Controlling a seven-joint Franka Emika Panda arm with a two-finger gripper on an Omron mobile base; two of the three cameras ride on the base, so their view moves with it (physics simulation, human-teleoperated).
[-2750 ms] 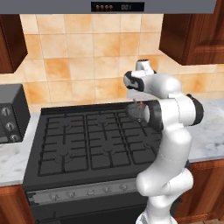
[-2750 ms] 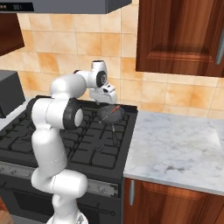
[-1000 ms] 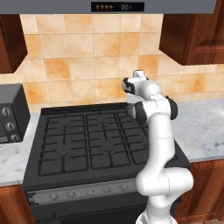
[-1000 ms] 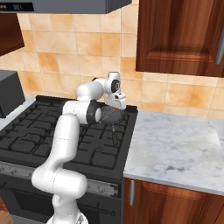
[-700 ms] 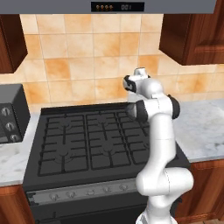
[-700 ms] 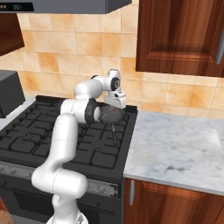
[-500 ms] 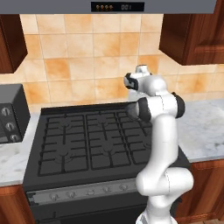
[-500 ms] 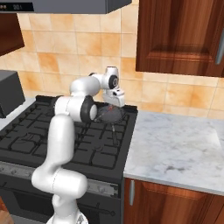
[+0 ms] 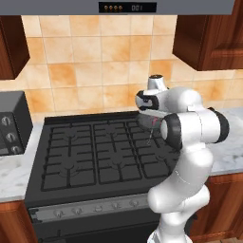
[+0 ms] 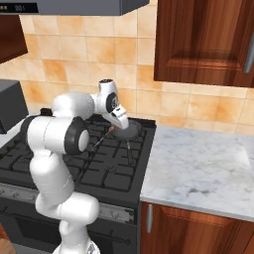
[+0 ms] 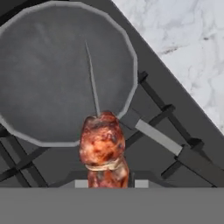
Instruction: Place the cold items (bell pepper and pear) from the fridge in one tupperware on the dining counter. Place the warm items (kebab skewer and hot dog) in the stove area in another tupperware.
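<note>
The step in hand is the pick-up of the kebab skewer [image 11: 103, 146], one of the two warm items. In the hand view the end effector [image 11: 105, 183] is clamped on the meat end of the skewer, and the thin pointed stick runs away from it over the frying pan [image 11: 48, 78]. I cannot tell for sure if the skewer is already lifted or touches the pan floor. In the right base view the skewer [image 10: 101, 137] hangs as a thin line under the end effector [image 10: 120, 124], above the stove [image 10: 74, 163].

In my judgement the next move calls for a straight lift, so the long stick clears the pan rim, and then a carry to a tupperware.

The meat is lumpy, glossy, red-brown with dark charred spots. The stick is thin, pale and rigid. The pan is round, shallow, dull grey metal, with a dark handle [image 11: 159, 138]. The stove grates are black bars. The counter [image 11: 183, 48] beside is white veined marble.
</note>
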